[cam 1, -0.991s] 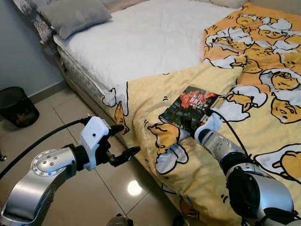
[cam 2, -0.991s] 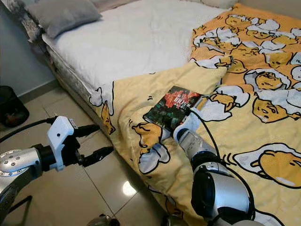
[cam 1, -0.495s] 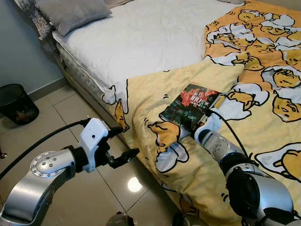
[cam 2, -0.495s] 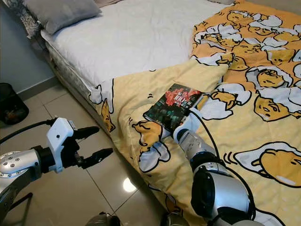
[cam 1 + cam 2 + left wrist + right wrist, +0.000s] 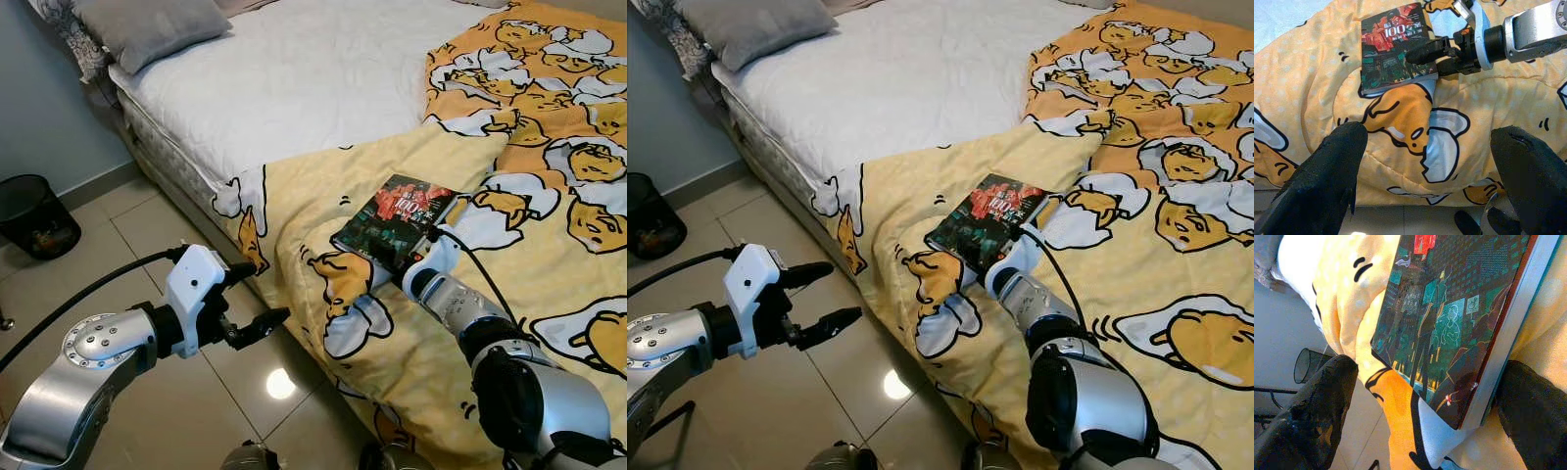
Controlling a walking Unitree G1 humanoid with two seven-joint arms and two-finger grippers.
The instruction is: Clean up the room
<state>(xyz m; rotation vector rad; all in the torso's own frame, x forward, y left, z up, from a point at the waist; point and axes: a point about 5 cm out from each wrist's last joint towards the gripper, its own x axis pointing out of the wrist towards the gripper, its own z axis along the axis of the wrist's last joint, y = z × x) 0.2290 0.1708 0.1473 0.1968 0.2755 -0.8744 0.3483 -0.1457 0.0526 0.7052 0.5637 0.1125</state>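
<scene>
A book [image 5: 395, 221] with a dark, red-and-green illustrated cover lies flat on the yellow cartoon-print quilt [image 5: 509, 196], near the quilt's hanging edge at the side of the bed [image 5: 294, 78]. The quilt covers the nearer and right-hand part of the bed; the rest of the mattress shows a white sheet, with a grey pillow [image 5: 152, 29] at the far left corner.

The right gripper [image 5: 1442, 55] is at the book's near corner, the arm stretched low over the quilt. In the left wrist view one black finger lies on top of the cover and the other sits at the book's lower edge. In the right wrist view the two fingers [image 5: 1308, 421] stand wide apart, one on either side of the book's corner, the cover and white page edge between them. The jaws are wide and have not closed on the book.

The left gripper [image 5: 253, 297] hovers over the tiled floor [image 5: 147, 235] just beside the bed's edge, well apart from the book. Its two fingers are spread wide and hold nothing. Its wrist camera looks across at the quilt, the book and the right gripper.

A black mesh bin [image 5: 35, 217] stands on the floor by the wall, well to the left of the bed. A bright light reflection shows on the tiles below the left gripper.
</scene>
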